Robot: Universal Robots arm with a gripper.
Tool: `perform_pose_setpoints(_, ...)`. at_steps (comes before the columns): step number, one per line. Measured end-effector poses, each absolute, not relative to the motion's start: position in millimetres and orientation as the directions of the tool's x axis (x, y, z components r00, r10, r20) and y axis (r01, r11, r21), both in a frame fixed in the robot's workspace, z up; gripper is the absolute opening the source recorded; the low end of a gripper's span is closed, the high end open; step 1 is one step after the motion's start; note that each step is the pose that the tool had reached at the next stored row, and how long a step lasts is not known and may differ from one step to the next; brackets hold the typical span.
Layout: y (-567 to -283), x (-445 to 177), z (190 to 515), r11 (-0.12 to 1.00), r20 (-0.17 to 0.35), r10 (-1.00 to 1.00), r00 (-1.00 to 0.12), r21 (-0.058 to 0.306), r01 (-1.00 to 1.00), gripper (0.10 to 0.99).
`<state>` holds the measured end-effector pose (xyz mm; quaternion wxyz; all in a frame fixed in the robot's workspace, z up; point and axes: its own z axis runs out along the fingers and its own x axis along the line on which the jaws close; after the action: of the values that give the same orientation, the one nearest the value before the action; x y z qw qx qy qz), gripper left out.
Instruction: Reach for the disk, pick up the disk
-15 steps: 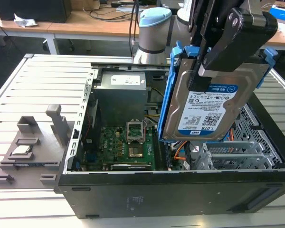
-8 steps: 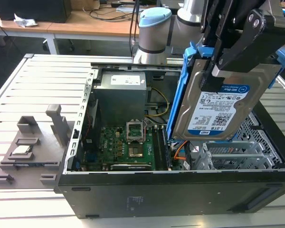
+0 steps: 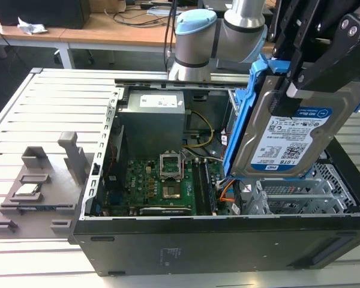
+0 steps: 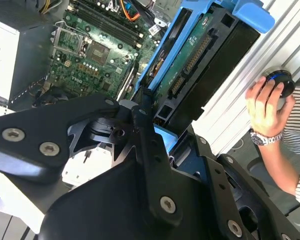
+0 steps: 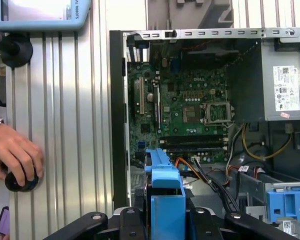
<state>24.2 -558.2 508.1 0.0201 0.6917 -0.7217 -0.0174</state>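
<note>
Blue-framed and silver, the disk [image 3: 288,129] hangs tilted above the open computer case [image 3: 216,240], clamped between the black gripper [image 3: 297,84] fingers. A person's hand [image 5: 12,155] rests on a black knob [image 5: 20,181] beside the case.

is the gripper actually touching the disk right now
Touching. In the exterior view the gripper has its black jaws clamped over the top edge of the disk, which hangs tilted above the open computer case, clear of it.

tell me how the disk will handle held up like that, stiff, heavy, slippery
Probably stiff: the disk is a flat metal slab in a blue carrier and shows no sag. Likely dense for its size. The gripper clamps one end while it hangs tilted above the open case, so its smooth metal might slip.
</note>
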Motion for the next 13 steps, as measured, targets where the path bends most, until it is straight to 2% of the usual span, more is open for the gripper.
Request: perform_pose_setpoints(13, -558.2, 48.5, 508.1, 0.043, 0.005, -0.999, -0.042, 0.054, -0.998, 0.369)
